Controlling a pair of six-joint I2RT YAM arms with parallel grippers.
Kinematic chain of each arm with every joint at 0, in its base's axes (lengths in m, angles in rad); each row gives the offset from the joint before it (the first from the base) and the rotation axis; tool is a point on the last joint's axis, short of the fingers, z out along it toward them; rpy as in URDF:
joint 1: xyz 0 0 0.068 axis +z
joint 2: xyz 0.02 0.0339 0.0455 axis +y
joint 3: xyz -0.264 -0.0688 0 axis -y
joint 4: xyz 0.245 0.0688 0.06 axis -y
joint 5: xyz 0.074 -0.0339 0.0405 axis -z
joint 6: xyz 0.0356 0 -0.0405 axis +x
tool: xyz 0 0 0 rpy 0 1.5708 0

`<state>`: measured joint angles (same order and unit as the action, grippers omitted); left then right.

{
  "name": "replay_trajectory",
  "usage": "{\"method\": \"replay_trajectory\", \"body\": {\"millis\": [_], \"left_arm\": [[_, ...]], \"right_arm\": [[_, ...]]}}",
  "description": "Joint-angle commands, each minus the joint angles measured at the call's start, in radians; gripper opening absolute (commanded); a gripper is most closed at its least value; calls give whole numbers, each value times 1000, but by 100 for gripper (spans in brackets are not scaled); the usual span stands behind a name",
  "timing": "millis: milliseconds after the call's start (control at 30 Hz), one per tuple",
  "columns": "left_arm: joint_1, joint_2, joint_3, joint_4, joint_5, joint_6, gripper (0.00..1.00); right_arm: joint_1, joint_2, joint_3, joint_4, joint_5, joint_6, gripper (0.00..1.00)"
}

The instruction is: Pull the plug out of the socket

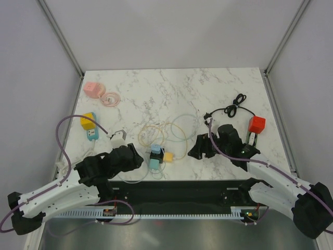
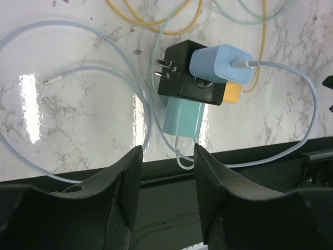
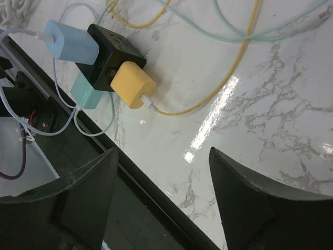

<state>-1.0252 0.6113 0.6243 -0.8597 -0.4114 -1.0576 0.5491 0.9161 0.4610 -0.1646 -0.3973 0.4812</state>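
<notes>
Both grippers open near the black socket cube [image 2: 182,73], nothing held.
The left gripper [image 2: 167,156] stands partly spread, with the teal plug [image 2: 183,119] just ahead of its gap, seated in the cube beside a blue plug [image 2: 221,63] and a yellow plug [image 3: 132,84]. The right gripper [image 3: 164,156] gapes wide, and the cube lies ahead to its left.

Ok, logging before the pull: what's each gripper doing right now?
Left gripper: open, empty.
Right gripper: open, empty.

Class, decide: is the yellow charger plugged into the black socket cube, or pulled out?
Plugged in. In the right wrist view the yellow charger sits flush against the black socket cube, no prongs showing.
</notes>
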Motion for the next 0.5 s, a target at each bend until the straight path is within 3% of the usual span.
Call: {"method": "replay_trajectory", "body": {"millis": [0, 67, 167, 267, 400, 467], "left_arm": [[-3, 16, 29, -18, -143, -61, 51], [26, 42, 28, -24, -164, -76, 63], [138, 47, 25, 57, -61, 10, 77], [293, 31, -23, 186, 129, 111, 82], [526, 88, -128, 397, 510, 159, 83], [576, 106, -172, 471, 603, 153, 81]], "right_arm": [[70, 65, 122, 66, 41, -58, 76], [160, 119, 203, 50, 125, -96, 76], [283, 191, 333, -18, 224, -171, 80], [366, 271, 460, -106, 334, -237, 89], [390, 322, 541, -150, 391, -257, 91], [390, 325, 562, -153, 387, -257, 92]]}}
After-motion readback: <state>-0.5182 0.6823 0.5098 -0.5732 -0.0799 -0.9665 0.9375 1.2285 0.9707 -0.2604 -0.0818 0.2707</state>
